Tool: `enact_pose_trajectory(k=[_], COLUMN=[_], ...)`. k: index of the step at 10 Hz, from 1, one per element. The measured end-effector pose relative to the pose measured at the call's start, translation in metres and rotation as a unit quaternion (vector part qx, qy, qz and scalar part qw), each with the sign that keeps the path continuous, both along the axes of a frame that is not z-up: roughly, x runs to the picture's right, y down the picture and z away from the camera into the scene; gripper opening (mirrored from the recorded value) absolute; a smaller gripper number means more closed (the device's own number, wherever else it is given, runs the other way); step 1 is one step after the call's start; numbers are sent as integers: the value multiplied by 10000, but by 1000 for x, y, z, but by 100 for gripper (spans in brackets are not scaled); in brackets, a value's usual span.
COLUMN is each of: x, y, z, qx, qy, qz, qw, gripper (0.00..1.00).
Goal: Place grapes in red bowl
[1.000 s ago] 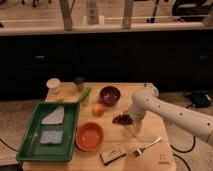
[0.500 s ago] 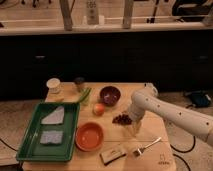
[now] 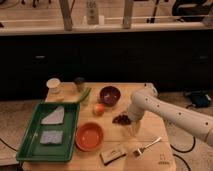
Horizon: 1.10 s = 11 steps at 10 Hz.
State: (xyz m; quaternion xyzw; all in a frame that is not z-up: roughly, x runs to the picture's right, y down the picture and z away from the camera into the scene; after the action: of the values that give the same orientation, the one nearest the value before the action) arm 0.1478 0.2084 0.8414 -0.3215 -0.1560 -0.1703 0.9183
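The grapes [image 3: 121, 119], a small dark reddish bunch, lie on the wooden table [image 3: 150, 134] right of centre. My gripper [image 3: 132, 123] points down at the right end of the bunch, at the tip of the white arm that comes in from the right. I cannot tell if it touches them. The red bowl [image 3: 90, 136] sits to the lower left of the grapes, beside the tray, with nothing inside.
A dark purple bowl [image 3: 110, 95] and an orange fruit [image 3: 99, 108] are behind the red bowl. A green tray [image 3: 32, 137] with two cloth-like pieces is at left. A fork [image 3: 147, 146], a wrapped bar [image 3: 112, 154], a white cup [image 3: 53, 86] and a dark can [image 3: 79, 83] also stand on the table.
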Motion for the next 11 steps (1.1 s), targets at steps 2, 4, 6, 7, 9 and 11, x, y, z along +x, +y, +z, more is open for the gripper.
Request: enact_pose_trajectory(k=[2,4,6,7,9,11], x=[-2,-4,-6,-5,-5,-5], y=[1,1,1,1,1,2], z=[0,0,0,-1,-2,-3], qx=[-14,-23,-55,-70,-93,-116], qy=[-47,-85,-119,-132,-157,-176], qz=[-3,-6,-17,-22,-44,-60], qw=[10000,10000,9999,9999,9998,9998], gripper=[78,74,71,65,43,23])
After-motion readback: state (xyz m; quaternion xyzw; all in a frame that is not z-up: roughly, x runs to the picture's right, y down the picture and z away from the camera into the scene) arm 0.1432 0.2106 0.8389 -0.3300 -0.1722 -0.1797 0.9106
